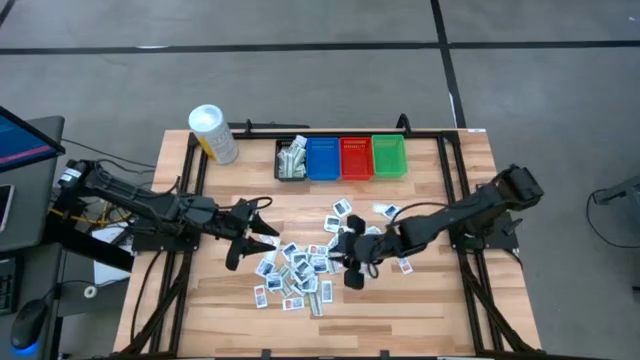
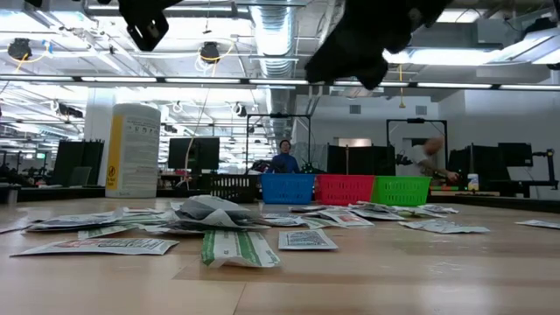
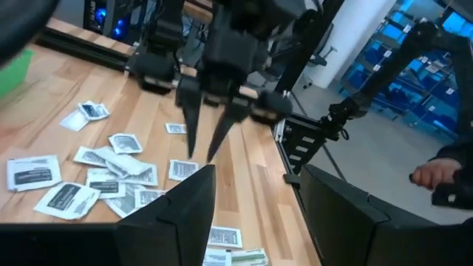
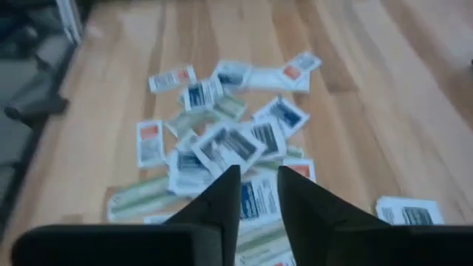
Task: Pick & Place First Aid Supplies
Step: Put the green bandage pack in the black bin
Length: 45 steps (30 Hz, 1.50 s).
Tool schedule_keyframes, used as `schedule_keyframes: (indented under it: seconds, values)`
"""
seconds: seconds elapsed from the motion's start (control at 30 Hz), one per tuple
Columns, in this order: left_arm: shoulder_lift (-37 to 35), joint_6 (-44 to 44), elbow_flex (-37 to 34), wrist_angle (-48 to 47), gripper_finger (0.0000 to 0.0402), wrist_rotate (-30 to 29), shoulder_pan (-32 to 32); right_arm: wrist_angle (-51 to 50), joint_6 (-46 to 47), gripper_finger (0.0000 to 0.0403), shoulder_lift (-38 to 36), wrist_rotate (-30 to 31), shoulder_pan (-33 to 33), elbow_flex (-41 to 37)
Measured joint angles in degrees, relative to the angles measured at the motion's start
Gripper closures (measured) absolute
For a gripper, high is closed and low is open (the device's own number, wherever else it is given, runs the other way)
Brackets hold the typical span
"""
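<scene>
The first aid supplies (image 1: 298,272) are small flat white packets with blue, red or dark marks, lying loose in a heap on the middle of the wooden table (image 1: 440,300); the right wrist view shows them (image 4: 222,144) below the fingers. My right gripper (image 4: 259,181) hangs above the heap's right part, slanting down, its fingers a little apart with nothing between them; it also shows in the high view (image 1: 352,278). My left gripper (image 1: 258,232) stands open at the heap's left edge, above the table, fingers (image 3: 185,214) wide apart and empty.
Along the far edge stand a black bin (image 1: 291,160) with some packets in it, a blue bin (image 1: 323,157), a red bin (image 1: 356,157) and a green bin (image 1: 388,155). A white tub with a yellow label (image 1: 213,133) stands far left. People move in the room behind (image 2: 284,157).
</scene>
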Motion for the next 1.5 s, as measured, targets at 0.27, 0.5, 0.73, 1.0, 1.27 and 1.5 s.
schedule_keyframes:
  seconds: [0.27,0.5,0.73,1.0,1.27,1.5]
  values:
    - [3.81,-2.27,0.05,2.07,0.0202,0.02,0.0,-0.39,-2.88,0.0269,8.07,-2.74,-0.04,1.42]
    - [5.46,-4.27,0.02,3.43,0.0202,0.26,-0.81,-2.57,-3.44,0.025,11.33,-4.07,0.77,1.24]
    - [5.84,-4.64,0.02,4.37,0.0202,0.07,-1.16,-1.24,-10.17,0.0236,14.21,-3.87,0.66,1.31]
    - [5.84,-4.64,0.02,4.72,0.0202,0.04,-1.16,-0.85,-12.29,0.0224,17.93,-3.85,0.48,1.3]
    - [5.84,-4.64,0.02,4.74,0.0202,0.04,-1.16,-0.26,-8.95,0.0231,20.32,-3.92,0.42,1.47]
    - [5.84,-4.64,0.02,4.73,0.0202,0.04,-1.16,-0.37,-8.82,0.0282,20.26,-4.72,0.42,1.47]
